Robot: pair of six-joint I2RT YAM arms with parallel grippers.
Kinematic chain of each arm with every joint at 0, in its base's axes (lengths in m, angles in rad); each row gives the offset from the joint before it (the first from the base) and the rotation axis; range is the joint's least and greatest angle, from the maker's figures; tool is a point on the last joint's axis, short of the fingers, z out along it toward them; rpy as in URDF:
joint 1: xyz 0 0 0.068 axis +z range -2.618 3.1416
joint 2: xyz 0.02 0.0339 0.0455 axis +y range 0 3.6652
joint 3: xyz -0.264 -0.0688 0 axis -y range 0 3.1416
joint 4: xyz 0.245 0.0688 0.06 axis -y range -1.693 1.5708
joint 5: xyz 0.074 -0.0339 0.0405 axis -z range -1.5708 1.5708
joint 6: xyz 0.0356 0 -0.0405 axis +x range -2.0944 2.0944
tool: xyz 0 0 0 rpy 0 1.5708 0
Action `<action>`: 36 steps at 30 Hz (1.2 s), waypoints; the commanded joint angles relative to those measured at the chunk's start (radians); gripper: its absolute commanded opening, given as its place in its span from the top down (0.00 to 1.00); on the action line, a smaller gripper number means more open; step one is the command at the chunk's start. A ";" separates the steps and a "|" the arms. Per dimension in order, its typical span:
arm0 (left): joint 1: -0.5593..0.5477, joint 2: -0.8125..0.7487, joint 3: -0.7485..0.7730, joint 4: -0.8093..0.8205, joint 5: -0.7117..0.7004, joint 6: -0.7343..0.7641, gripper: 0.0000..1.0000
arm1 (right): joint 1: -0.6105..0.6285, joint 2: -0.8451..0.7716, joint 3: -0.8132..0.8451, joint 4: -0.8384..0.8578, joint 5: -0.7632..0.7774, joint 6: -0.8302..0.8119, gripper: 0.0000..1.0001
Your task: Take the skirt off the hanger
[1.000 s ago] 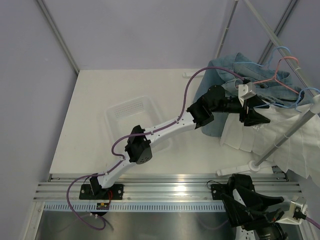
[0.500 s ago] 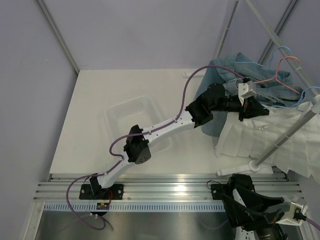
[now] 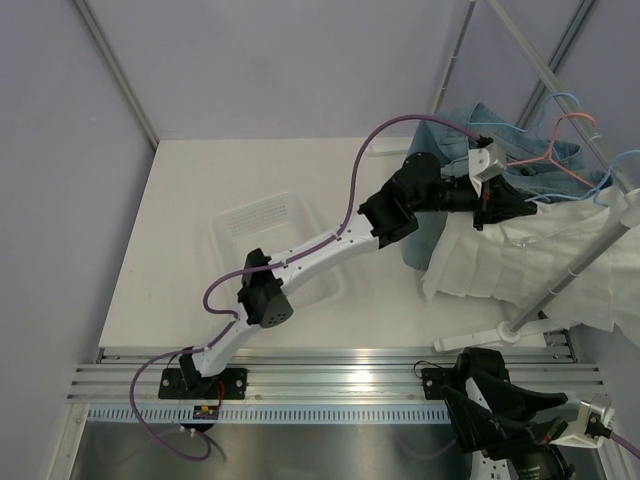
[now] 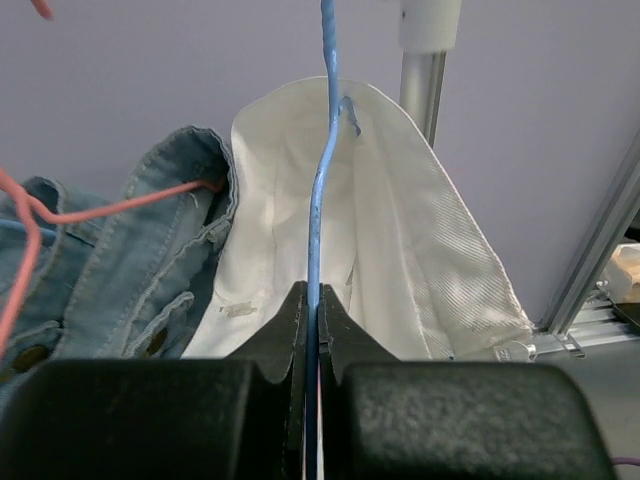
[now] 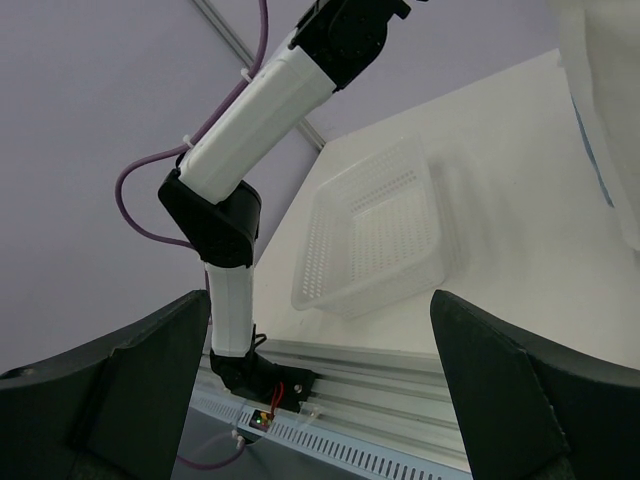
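The white skirt (image 3: 500, 265) hangs on a blue wire hanger (image 3: 607, 192) from the rack pole (image 3: 578, 268) at the right. My left gripper (image 3: 508, 205) holds the hanger's wire above the top of the skirt. In the left wrist view the left gripper (image 4: 312, 292) is shut on the blue hanger (image 4: 322, 180) wire, which runs straight up between the jaws, with the skirt (image 4: 410, 250) draped over it behind. My right gripper (image 5: 320, 300) is open and holds nothing, low at the near right edge.
A denim garment (image 3: 468, 125) on a pink hanger (image 3: 552, 155) hangs just behind the skirt. A clear plastic basket (image 3: 262, 232) sits on the white table under the left arm. The rack's foot (image 3: 490, 335) stands near the front rail.
The left gripper closed on the blue hanger wire and drew back to the left and up. The skirt swung leftward with it. The right arm stayed still.
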 commanded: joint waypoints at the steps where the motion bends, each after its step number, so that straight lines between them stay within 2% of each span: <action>1: 0.030 -0.133 0.025 0.094 -0.039 0.002 1.00 | -0.010 0.014 -0.014 -0.205 -0.026 -0.006 0.01; 9: 0.056 -0.188 -0.016 0.109 0.008 -0.053 1.00 | -0.010 0.020 -0.011 -0.201 -0.025 -0.015 0.00; 11: 0.056 -0.213 -0.076 0.106 0.013 -0.041 1.00 | -0.010 0.022 -0.011 -0.199 -0.020 -0.023 0.01; 22: 0.066 -0.329 -0.222 -0.121 0.002 0.100 1.00 | -0.010 0.060 -0.013 -0.205 0.017 -0.082 0.01; 29: 0.097 -0.475 -0.457 -0.048 -0.013 0.094 1.00 | -0.010 0.081 -0.020 -0.199 0.037 -0.119 0.01; 36: 0.109 -0.506 -0.474 -0.089 -0.011 0.102 1.00 | -0.010 0.078 -0.057 -0.210 0.095 -0.118 0.01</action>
